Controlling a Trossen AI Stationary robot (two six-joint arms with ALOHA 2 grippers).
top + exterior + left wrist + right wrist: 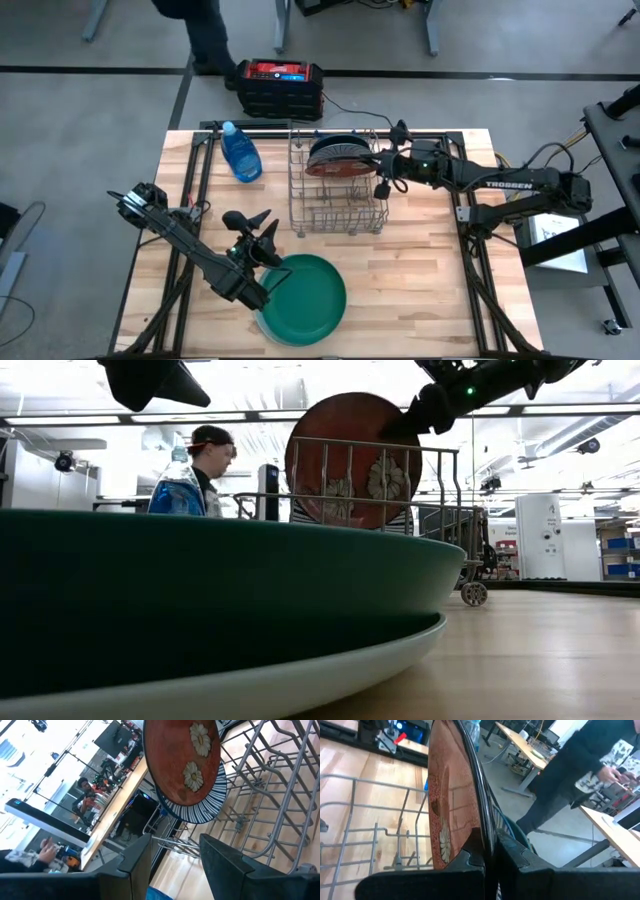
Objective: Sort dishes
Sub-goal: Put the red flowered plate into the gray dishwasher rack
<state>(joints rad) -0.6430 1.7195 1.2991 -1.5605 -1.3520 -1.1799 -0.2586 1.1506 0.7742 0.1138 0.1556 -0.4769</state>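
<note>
Overhead, the right gripper is clamped on the rim of the red plate, which stands upright in the wire rack beside a striped plate. Nearer the front, the left gripper hangs with fingers apart, holding nothing, high up beyond the green plate, which lies flat on the table. A blue bottle sits left of the rack.

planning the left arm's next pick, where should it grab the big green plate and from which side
Take the green plate by its raised rim, on the edge nearest the left end effector. It lies flat, stacked on a paler plate, so only the upturned lip gives the fingers something to pinch. The low view shows that rim flaring clear of the plate below.
</note>
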